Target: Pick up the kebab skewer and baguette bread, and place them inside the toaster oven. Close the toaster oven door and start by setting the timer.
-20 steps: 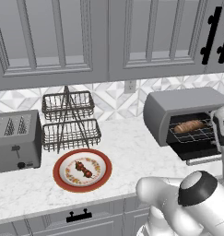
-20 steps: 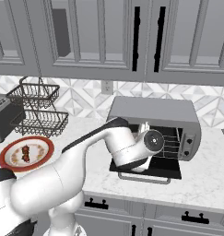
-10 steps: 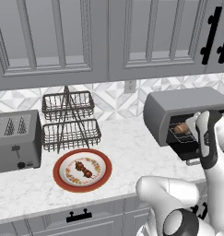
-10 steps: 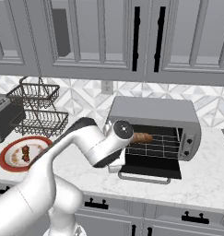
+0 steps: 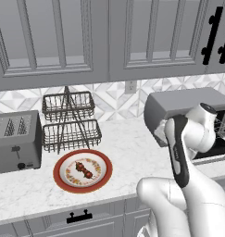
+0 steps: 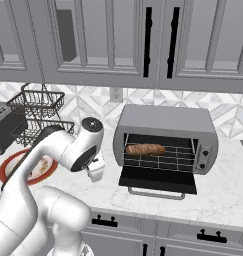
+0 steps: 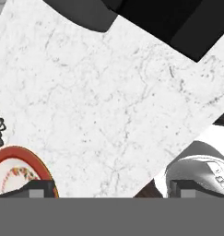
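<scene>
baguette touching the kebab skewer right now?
Apart. Right base view: the baguette lies on the rack inside the toaster oven. Left base view: the kebab skewer sits on the plate.

Grey panelled wall cabinets (image 5: 109,39) with black bar handles (image 6: 148,41) hang above a white marble counter (image 5: 128,150). A white and grey geometric tile backsplash (image 6: 228,115) holds a wall outlet (image 5: 130,86). Grey drawers (image 6: 158,237) run below.

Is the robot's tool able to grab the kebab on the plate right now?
Probably yes: the kebab skewer lies uncovered on the plate, and the open, empty tool hangs over bare counter beside it.
</scene>
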You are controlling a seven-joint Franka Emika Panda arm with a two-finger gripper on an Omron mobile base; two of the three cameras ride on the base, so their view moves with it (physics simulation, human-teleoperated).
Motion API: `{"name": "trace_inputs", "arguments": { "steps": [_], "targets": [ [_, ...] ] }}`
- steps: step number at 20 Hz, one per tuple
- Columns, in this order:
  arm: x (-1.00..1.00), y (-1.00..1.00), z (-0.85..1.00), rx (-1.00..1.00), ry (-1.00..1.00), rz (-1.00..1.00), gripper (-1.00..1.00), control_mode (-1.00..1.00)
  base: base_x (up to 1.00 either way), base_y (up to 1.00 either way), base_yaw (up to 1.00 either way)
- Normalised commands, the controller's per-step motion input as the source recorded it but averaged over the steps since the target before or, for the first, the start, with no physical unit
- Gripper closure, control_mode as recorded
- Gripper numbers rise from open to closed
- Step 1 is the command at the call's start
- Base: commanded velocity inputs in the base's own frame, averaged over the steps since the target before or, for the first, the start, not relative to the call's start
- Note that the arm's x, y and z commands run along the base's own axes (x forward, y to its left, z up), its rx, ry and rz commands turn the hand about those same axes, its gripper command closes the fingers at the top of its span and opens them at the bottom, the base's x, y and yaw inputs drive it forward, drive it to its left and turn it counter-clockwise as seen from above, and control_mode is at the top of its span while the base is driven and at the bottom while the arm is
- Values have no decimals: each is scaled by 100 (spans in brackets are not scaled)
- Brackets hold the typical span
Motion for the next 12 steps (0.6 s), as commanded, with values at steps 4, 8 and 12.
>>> {"name": "trace_inputs", "arguments": {
  "steps": [4,8,12],
  "targets": [
    [0,100,0,-21,11,28,-100,-100,0,0,0],
    [0,100,0,-22,10,26,-100,-100,0,0,0],
    [6,83,0,-17,9,23,-100,-100,0,0,0]
  ]
}}
